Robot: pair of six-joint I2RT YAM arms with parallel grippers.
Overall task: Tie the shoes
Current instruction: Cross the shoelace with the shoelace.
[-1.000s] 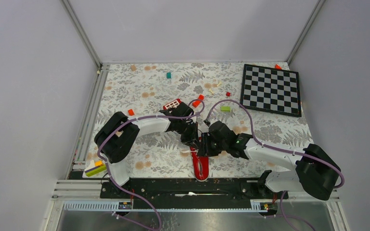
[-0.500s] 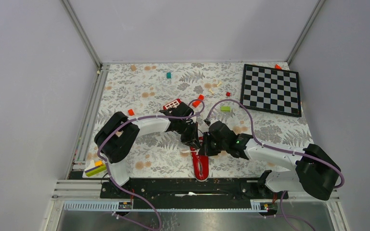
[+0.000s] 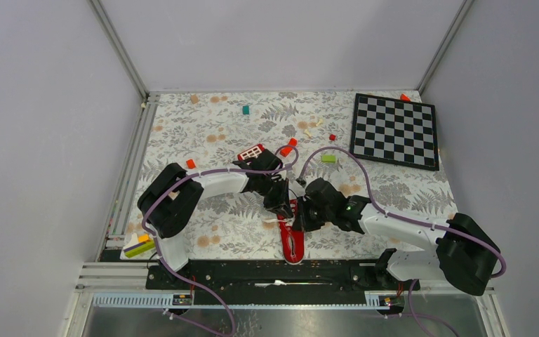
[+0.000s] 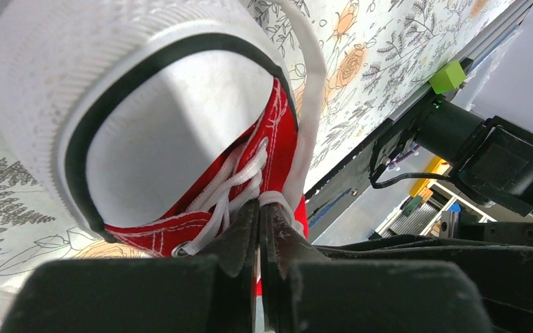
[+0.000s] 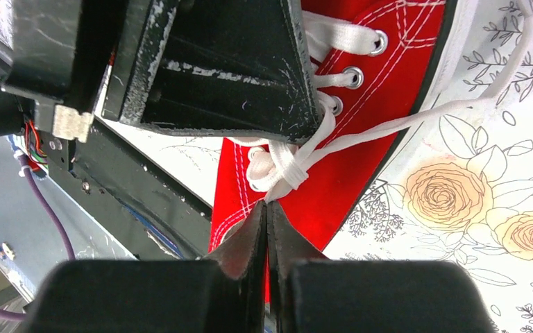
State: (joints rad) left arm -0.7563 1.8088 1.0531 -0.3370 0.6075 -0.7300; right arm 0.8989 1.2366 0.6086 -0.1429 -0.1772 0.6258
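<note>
Two grippers are held close together over a small red sneaker [image 3: 293, 247], which is laid on the flowered table [image 3: 203, 133] close to the near edge, about midway between the two arm bases. In the top view the left gripper [image 3: 283, 205] is placed over the far end of the sneaker, with the right gripper [image 3: 299, 219] just beside it on the right. The near part of the sneaker is not covered by either.

In the left wrist view the jaws of the left gripper [image 4: 259, 209] are seen pressed together, with a strand of the white lace [image 4: 216, 198] pinched between them at the eyelets. The white toe cap [image 4: 146, 104] is seen close above the fingers, and a loop of lace is draped round its right side.

In the right wrist view the jaws of the right gripper [image 5: 267, 207] are likewise closed, and a strand of lace is nipped just below a small knot [image 5: 277, 172] over the red canvas. From that knot one loose strand is led off to the right across the table. The black body of the left gripper is seen touching the laced eyelets.

Farther off, a chessboard [image 3: 395, 131] is laid at the far right. A red block with white squares [image 3: 251, 152] is set just beyond the left arm, and a green block [image 3: 328, 159] to its right.
</note>
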